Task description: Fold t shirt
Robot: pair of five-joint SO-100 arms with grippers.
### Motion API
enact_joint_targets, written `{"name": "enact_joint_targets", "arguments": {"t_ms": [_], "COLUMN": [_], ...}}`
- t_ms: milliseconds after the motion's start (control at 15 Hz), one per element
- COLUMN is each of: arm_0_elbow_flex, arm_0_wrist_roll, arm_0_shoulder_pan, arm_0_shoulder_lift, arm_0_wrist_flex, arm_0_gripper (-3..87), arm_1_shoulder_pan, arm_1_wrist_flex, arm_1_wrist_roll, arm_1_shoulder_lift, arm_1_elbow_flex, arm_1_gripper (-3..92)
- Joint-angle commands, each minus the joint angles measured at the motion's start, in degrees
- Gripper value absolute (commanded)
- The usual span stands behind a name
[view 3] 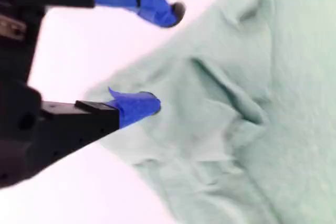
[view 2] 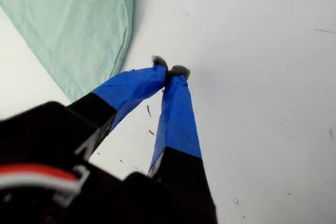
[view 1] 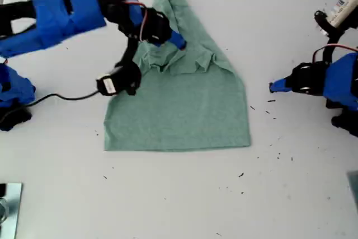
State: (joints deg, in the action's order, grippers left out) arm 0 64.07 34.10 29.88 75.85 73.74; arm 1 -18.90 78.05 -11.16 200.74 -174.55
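One white counter (view 1: 168, 194), one t shirt (view 1: 179, 110), two grippers. T shirt lies flat mid-counter, partly folded, long axis running from its straight wide hem up to a bunched narrow top. My second gripper (view 3: 165, 59) hovers over the bunched top, jaws apart. My first gripper (view 2: 169, 71) sits off the shirt's side edge, jaws together, empty.

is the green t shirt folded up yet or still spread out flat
Partly folded. The t shirt lies flat and square at its lower half, while its upper part is bunched and creased under my second gripper, whose jaws are open.
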Motion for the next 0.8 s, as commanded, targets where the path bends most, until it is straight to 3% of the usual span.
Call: {"name": "enact_joint_targets", "arguments": {"t_ms": [0, 67, 200, 333, 400, 533, 667, 733], "arm_0_elbow_flex": [15.1, 33.9, 68.1, 82.2, 85.1, 89.6, 91.2, 91.8], "arm_0_wrist_roll": [-4.0, -7.1, -13.8, -21.1, -23.9, -24.5, -23.5, -23.0], "arm_0_shoulder_pan": [1.4, 1.1, -1.1, -5.8, -7.4, -7.6, -5.6, -5.3], "arm_0_shoulder_lift": [22.8, 33.5, 52.4, 58.6, 60.6, 68.5, 73.2, 74.2], "arm_0_wrist_flex": [3.3, -3.3, -17.1, -21.4, -21.5, -21.9, -19.2, -18.6], "arm_0_gripper": [6.1, -0.1, -0.1, -0.1, -0.1, -0.1, -0.1, -0.1], "arm_1_shoulder_pan": [0.8, 1.2, 2.6, 3.6, 3.9, 5.7, 12.1, 14.9], "arm_1_wrist_flex": [-0.5, -0.5, -0.4, 1.8, 4.0, 8.3, 7.9, 9.1], "arm_1_wrist_roll": [0.4, 0.2, 0.9, 2.2, 1.3, 0.8, 3.3, 5.6], "arm_1_shoulder_lift": [0.1, 0.1, 0.1, 0.1, 0.1, -0.3, -7.5, -15.1], "arm_1_elbow_flex": [-3.0, -3.0, -3.0, -1.5, 1.3, 11.2, 20.8, 28.3], "arm_1_gripper": [2.1, 2.1, 2.1, 2.1, 2.1, 14.7, 39.7, 38.1]}}
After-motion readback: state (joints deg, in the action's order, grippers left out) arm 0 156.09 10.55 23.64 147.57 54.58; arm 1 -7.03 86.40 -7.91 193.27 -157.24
